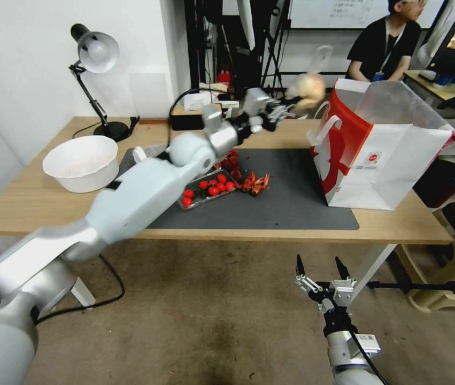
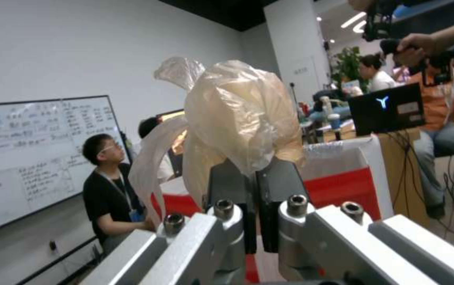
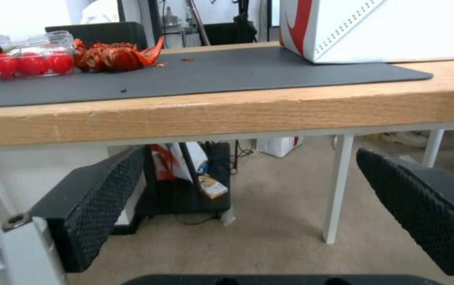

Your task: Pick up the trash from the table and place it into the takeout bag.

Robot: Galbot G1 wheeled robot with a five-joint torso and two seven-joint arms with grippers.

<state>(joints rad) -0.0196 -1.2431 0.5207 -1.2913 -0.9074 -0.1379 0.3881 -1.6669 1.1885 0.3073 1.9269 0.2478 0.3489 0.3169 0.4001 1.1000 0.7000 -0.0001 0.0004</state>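
My left arm reaches across the table (image 1: pixel 35 208), and my left gripper (image 1: pixel 285 108) is shut on the trash, a thin clear bag with a round tan bun (image 1: pixel 308 90). It hangs in the air just beside the takeout bag's (image 1: pixel 393 149) open top, near its white handle. In the left wrist view, the dark fingers of the left gripper (image 2: pixel 253 172) pinch the plastic under the bun (image 2: pixel 243 114), with the takeout bag's red and white rim (image 2: pixel 343 178) beyond. My right gripper (image 1: pixel 321 267) hangs open below the table's front edge (image 3: pixel 237 111), its fingers (image 3: pixel 100 198) wide apart.
A large white bowl (image 1: pixel 80 160) and a desk lamp (image 1: pixel 96 53) stand at the table's left. A clamshell of cherry tomatoes (image 1: pixel 208 190) and red shell scraps (image 1: pixel 254 184) lie on the dark mat (image 1: pixel 291 203). A person sits behind the takeout bag.
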